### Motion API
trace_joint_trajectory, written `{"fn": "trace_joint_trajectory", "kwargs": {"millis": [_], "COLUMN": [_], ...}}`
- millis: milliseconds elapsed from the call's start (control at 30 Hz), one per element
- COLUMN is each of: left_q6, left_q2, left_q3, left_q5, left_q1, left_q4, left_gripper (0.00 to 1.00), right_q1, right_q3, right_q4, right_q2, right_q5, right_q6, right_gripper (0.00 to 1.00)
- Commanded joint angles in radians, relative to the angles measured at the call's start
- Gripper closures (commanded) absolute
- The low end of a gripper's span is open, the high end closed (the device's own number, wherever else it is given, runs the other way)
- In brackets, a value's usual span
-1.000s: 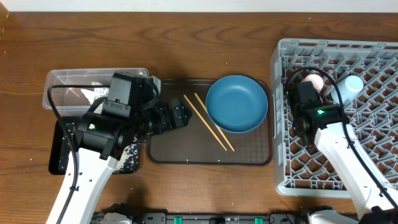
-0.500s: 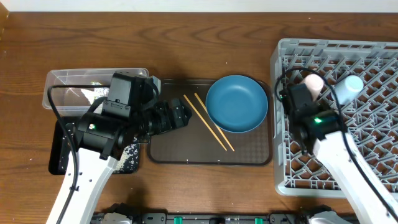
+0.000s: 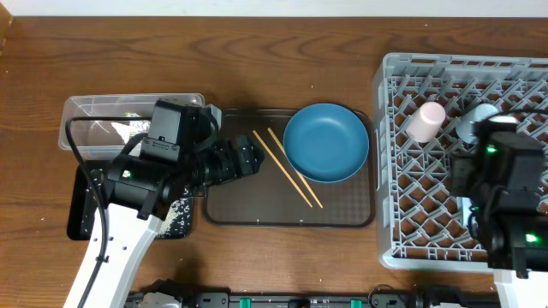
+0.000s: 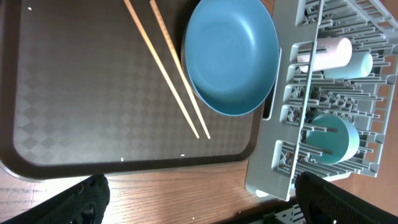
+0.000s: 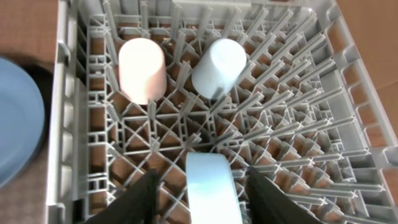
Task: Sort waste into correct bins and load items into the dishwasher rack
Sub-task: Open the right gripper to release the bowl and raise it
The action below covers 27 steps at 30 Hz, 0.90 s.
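The blue plate (image 3: 325, 142) and two wooden chopsticks (image 3: 287, 167) lie on the brown serving tray (image 3: 231, 205). My left gripper (image 3: 248, 160) hovers open and empty over that tray's left side; in the left wrist view its fingers (image 4: 81, 199) frame bare table. In the grey dishwasher rack (image 3: 390, 171) a pinkish cup (image 5: 142, 70) and a light blue cup (image 5: 219, 67) lie side by side. My right gripper (image 5: 204, 180) is open above a pale bowl (image 5: 213, 186) standing on edge in the rack, with a gap on each side.
A clear tub (image 3: 94, 120) and a black tray (image 3: 81, 214) with white rice grains (image 3: 180, 214) sit at the left, partly under my left arm. My right arm (image 3: 505, 188) covers the rack's right front part.
My right arm has drawn back from the cups toward the rack's front right, leaving the pinkish cup fully uncovered. The left arm has not moved.
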Motion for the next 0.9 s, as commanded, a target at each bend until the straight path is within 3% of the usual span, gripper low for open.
{"fn": "trace_joint_trajectory", "kwargs": {"millis": [0,67,167,433,667,867], "left_q6": [0.014,0.014,0.014,0.014,0.014,0.014], "left_q2": [0.000,0.000,0.000,0.000,0.000,0.000], "left_q3": [0.012,0.012,0.012,0.012,0.012,0.012], "left_q5": [0.010,0.010,0.010,0.010,0.010,0.010], "left_q1": [0.004,0.004,0.004,0.004,0.004,0.004], "left_q4": [-0.002,-0.002,-0.002,-0.002,-0.002,-0.002], "left_gripper": [0.02,0.02,0.02,0.02,0.02,0.02], "right_q1": [-0.100,-0.146,-0.211,-0.352,-0.392,-0.391], "right_q3": [0.011,0.011,0.011,0.011,0.011,0.011], "right_q4": [-0.022,-0.037,-0.057,-0.127,-0.222,-0.219], "right_q2": [0.003,0.019,0.054,0.203,0.335,0.410], "right_q5": [-0.111,-0.111,-0.112,-0.239,-0.246,-0.447], "right_q6": [0.126,0.149,0.179,0.224,0.317,0.237], "right_gripper": [0.81,0.95,0.99,0.97,0.92,0.82]}}
